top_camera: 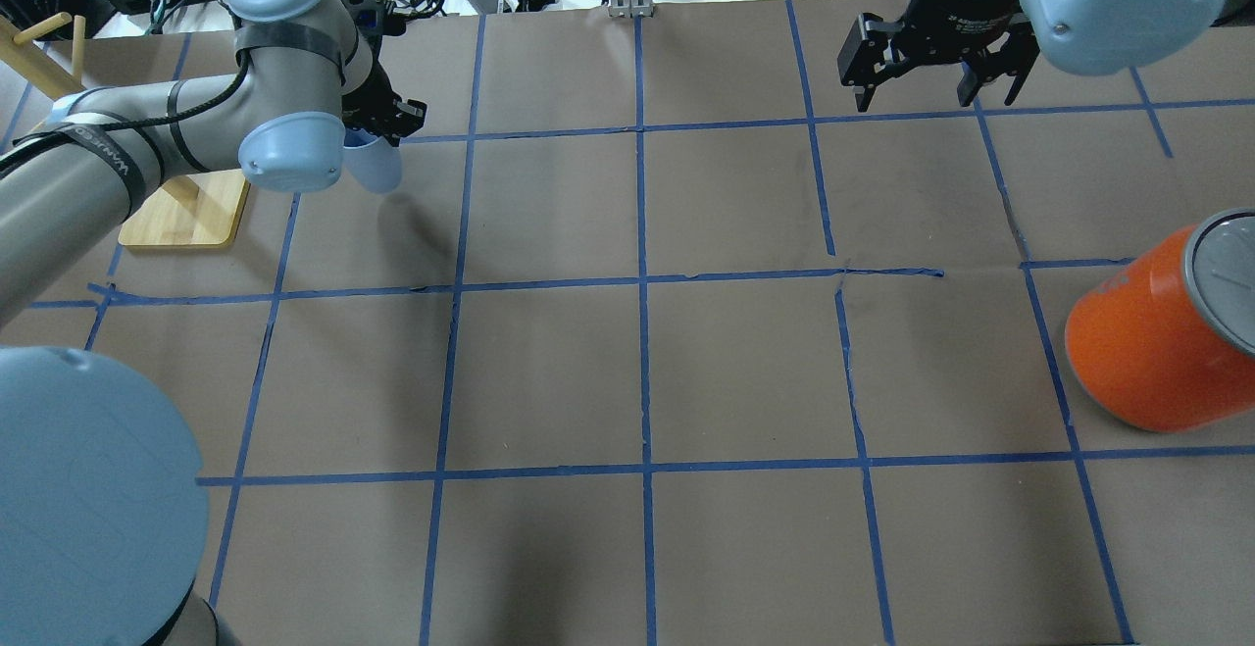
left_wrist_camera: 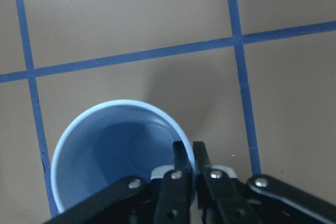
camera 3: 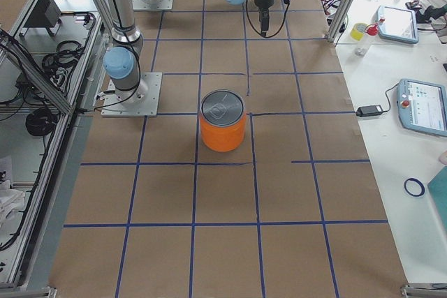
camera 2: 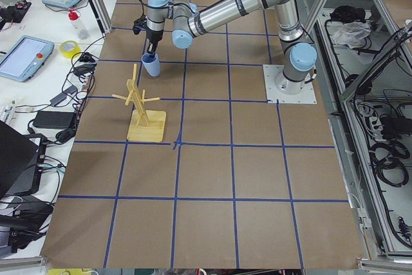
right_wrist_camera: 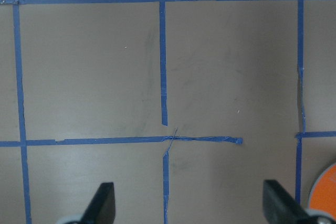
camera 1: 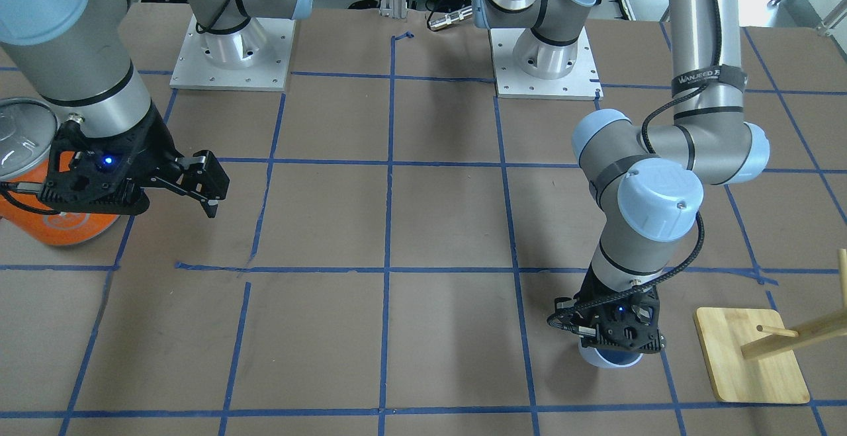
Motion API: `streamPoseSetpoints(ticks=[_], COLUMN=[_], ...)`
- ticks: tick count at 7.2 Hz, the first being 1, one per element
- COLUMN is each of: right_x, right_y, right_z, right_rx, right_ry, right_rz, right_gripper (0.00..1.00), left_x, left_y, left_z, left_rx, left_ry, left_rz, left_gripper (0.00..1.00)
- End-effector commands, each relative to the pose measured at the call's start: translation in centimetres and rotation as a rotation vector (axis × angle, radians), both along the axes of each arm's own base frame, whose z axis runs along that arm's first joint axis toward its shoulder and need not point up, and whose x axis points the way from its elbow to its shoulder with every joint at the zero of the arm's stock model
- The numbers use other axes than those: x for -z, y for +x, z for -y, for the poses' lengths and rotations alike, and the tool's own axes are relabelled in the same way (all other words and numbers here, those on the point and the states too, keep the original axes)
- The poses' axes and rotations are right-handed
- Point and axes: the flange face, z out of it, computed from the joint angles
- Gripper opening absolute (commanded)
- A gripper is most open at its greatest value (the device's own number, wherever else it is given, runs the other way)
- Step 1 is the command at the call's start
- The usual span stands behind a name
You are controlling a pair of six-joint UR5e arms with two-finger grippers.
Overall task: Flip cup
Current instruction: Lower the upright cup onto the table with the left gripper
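Note:
The cup [left_wrist_camera: 113, 156] is a small pale bluish-white tumbler with its mouth up, at the table's far left by the overhead view [top_camera: 375, 164]. It also shows in the front view [camera 1: 612, 358] and the left side view [camera 2: 150, 66]. My left gripper [left_wrist_camera: 188, 150] is shut on the cup's rim, one finger inside and one outside. I cannot tell whether the cup's base touches the table. My right gripper [top_camera: 936, 97] is open and empty, hovering over the far right of the table; it also shows in the right wrist view [right_wrist_camera: 190, 211].
A large orange can [top_camera: 1147, 352] with a silver top [camera 1: 66, 227] stands at the right, close to my right arm. A wooden peg stand [top_camera: 186, 215] on a square base sits just left of the cup [camera 1: 751, 356]. Blue tape lines grid the brown table.

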Motion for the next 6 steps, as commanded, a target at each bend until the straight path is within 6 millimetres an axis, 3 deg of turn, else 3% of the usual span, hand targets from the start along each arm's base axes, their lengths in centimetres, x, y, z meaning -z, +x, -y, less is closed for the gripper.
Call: streamPoseSetpoints(ticks=[1, 6], right_x=[0.0, 0.9], right_y=[0.0, -0.1], right_z=[0.0, -0.3], right_rx=[0.002, 0.002], right_ry=[0.001, 0.019], right_rz=[-0.001, -0.002], right_gripper=[1.0, 1.0], left_x=[0.6, 1.6], left_y=[0.2, 1.3], left_z=[-0.5, -1.0], left_rx=[0.009, 0.008], left_ry=[-0.008, 0.01], left_rz=[0.009, 0.013], left_gripper=[0.0, 0.0])
